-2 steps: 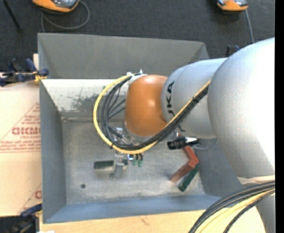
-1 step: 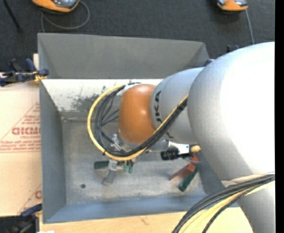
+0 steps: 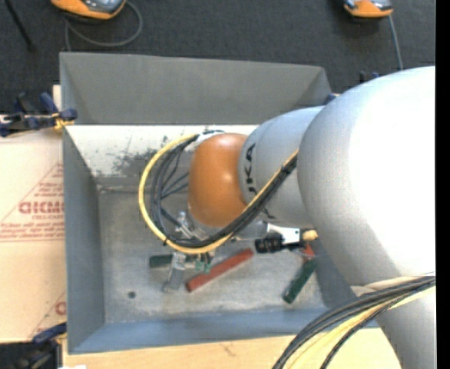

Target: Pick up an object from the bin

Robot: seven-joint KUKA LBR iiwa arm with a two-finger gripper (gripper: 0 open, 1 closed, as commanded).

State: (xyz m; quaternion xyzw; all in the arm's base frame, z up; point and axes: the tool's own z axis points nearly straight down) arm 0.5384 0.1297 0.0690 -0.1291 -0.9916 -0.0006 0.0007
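I am low in the grey metal bin, my gripper close to the floor in its near middle, below my orange wrist cover and the loop of cables around it. Whether my jaws are spread or pressed together I cannot tell; the wrist hides most of them, and I see nothing plainly pinched between them. The nearest thing is a long red stick-shaped object, perhaps a pen or a marker, lying aslant on the floor with its lower end just beside my tip. A small dark green piece lies just on the other side of the tip. Farther to the right are a black-and-white marker and a green stick-shaped object, which leans by the right wall, well apart from my tip. As I judge it, the descent is done and I am at picking height, but the grasp itself is not shown as made. Closing on one thing, most likely the red one, and lifting it clear of the bin are left to do.
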